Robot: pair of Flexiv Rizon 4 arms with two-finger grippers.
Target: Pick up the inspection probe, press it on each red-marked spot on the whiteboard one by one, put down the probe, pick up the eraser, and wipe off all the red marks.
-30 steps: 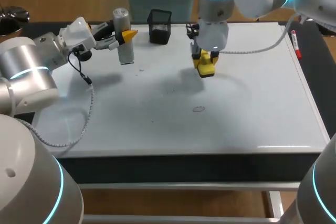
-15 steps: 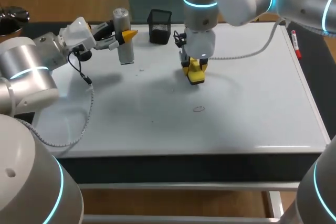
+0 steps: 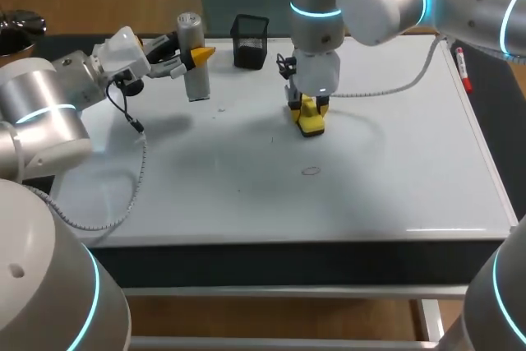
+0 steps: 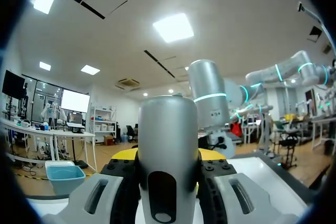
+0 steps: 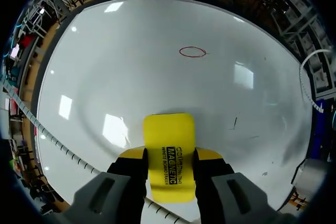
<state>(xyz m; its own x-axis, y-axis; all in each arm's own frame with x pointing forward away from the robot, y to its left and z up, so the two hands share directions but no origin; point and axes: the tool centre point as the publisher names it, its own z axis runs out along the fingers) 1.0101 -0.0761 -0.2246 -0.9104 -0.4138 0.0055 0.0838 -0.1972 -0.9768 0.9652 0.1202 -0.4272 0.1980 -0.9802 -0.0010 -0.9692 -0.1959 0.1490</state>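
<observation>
The right gripper [image 5: 169, 157] is clamping the eraser [image 5: 169, 135] from both sides, with the eraser's long axis running out along the fingers. The one red mark [image 5: 192, 52] in view is lying on the whiteboard [image 5: 94, 77] ahead of this gripper, well apart. The left gripper [image 4: 168, 157] is gripping the probe [image 4: 168, 124] upright, farther from the mark.
</observation>
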